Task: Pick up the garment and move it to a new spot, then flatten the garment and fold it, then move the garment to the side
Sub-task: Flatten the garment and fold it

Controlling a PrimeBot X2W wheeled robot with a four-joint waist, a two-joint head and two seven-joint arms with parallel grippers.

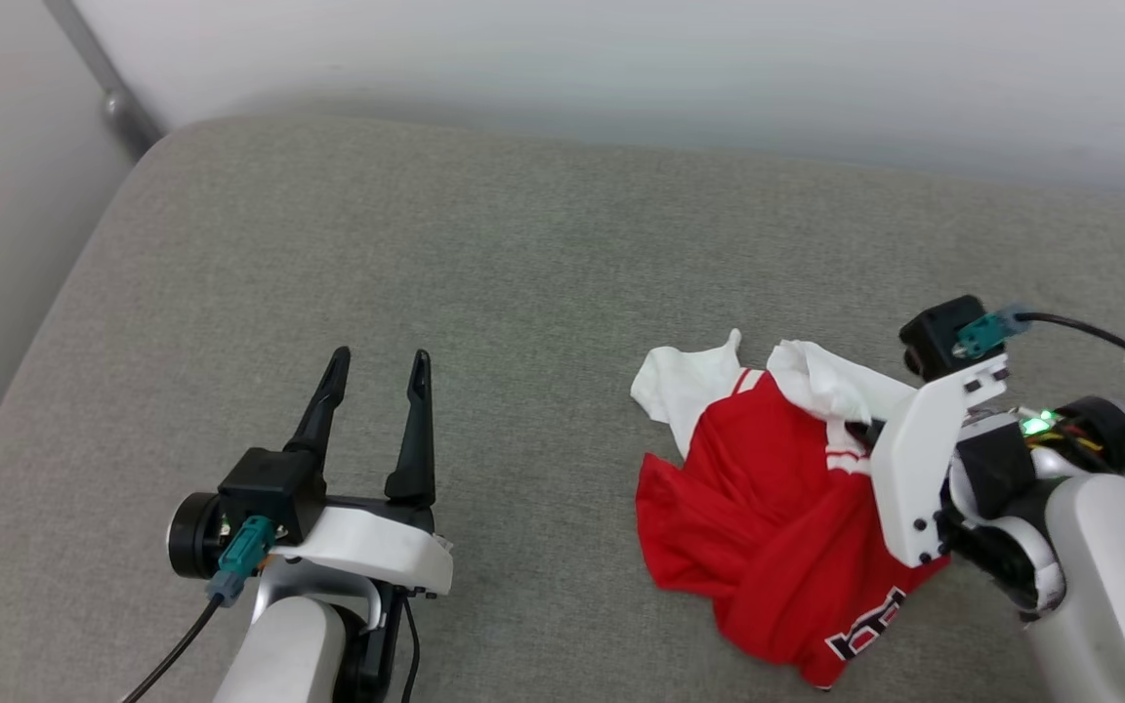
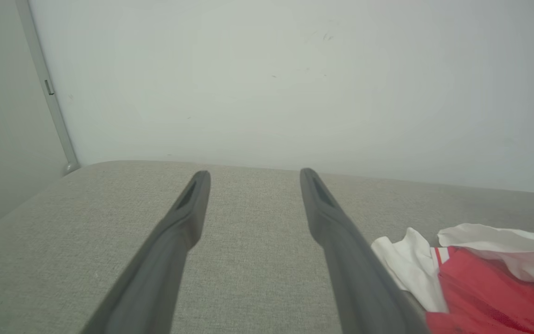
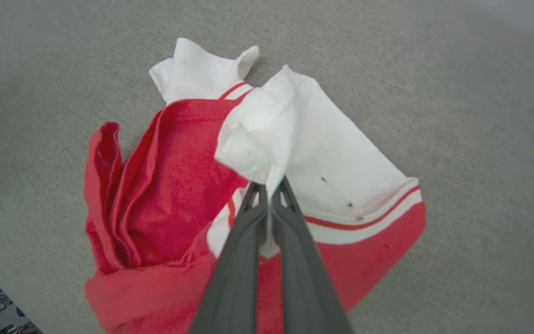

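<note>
Broadly, the grey cushioned surface [image 1: 523, 273] carries the crumpled garment [image 1: 768, 508] at its right; the right gripper [image 3: 270, 192] is clamped on its white sleeve fold, while the left gripper [image 1: 379, 363] stands spread and empty, well apart.

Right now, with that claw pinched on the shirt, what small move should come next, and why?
Probably raise the right claw: it is shut on a white fold of the garment, which lies crumpled on the grey cushion. The left claw is open, apart from it.
</note>
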